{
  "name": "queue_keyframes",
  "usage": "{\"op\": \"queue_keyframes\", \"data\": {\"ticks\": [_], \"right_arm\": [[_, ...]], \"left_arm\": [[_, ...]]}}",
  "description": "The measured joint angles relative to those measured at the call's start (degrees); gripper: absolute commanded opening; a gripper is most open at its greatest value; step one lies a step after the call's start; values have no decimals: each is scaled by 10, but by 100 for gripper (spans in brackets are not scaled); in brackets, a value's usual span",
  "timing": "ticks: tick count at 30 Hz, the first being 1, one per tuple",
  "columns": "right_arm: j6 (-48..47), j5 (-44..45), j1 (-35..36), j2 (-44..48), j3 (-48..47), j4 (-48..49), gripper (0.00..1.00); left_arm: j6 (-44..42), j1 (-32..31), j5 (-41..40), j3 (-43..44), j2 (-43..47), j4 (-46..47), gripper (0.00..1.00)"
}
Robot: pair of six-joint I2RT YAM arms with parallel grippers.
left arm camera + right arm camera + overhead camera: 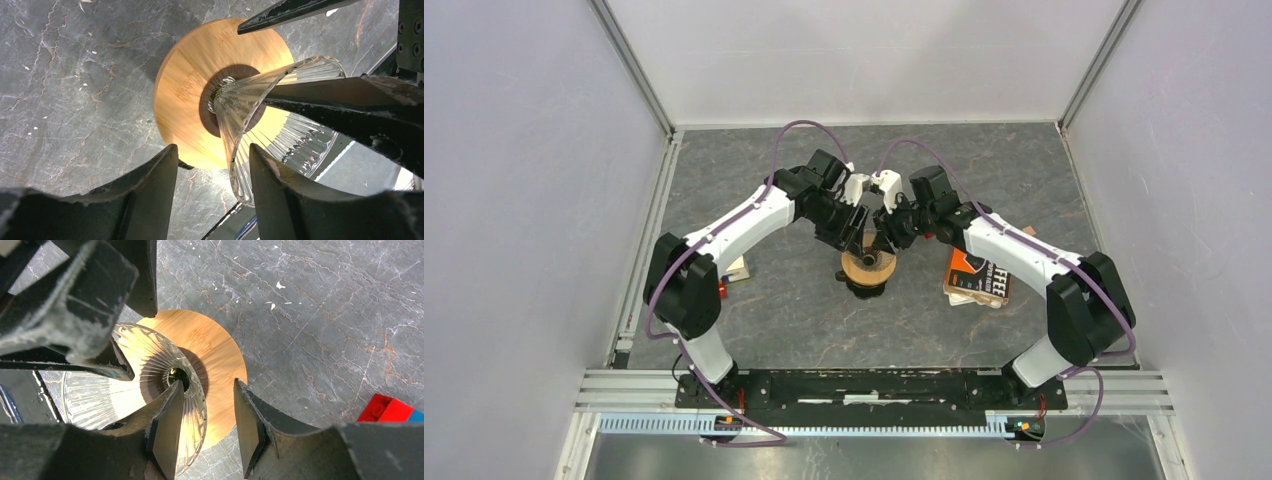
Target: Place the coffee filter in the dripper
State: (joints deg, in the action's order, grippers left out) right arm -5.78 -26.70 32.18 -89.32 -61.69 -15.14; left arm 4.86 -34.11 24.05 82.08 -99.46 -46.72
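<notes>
- Nearest my left wrist camera, the left claw [212,150] stands partly open. Its two dark fingers sit either side of the glass rim, one just beside the glass and the other apart from it, so it holds nothing.
- Close up in the right wrist view, the right claw [208,385] is also partly open and astride the rim on the opposite side. One finger crosses in front of the glass and the other hangs over the wood, and it grips nothing.
- I see the dripper [260,85] near the middle of the tabletop [75,110]. It is a clear ribbed glass cone with its narrow end down in the centre hole of the round wooden collar [187,80].
- From the top camera, both arms reach inward and meet over the dripper, with the claws close together.
- Below the collar there is a dark base [864,289], possibly a cup, but the top view is too small for me to be sure.
- An orange-and-black packet [980,276] lies to the right of the dripper, partly under the right arm.
- A red and blue brick [389,409] lies at the edge of the right wrist view, well apart from the dripper.
</notes>
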Motion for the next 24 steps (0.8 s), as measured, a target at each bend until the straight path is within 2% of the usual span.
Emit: {"op": "queue_keyframes", "data": {"ticks": [6, 10, 16, 20, 24], "right_arm": [[-4, -3, -1, 1, -9, -17, 50], [-6, -10, -2, 5, -13, -24, 51], [-10, -25, -3, 13, -18, -31, 48], [-12, -31, -3, 16, -19, -33, 44], [-12, -35, -3, 16, -19, -35, 41]], "left_arm": [[-5, 7, 1, 2, 6, -5, 62], [-6, 10, 2, 2, 17, -10, 59], [-7, 17, 7, 1, 39, -10, 43], [-9, 22, 18, 0, 44, -10, 28], [-10, 26, 25, -4, 44, -9, 21]]}}
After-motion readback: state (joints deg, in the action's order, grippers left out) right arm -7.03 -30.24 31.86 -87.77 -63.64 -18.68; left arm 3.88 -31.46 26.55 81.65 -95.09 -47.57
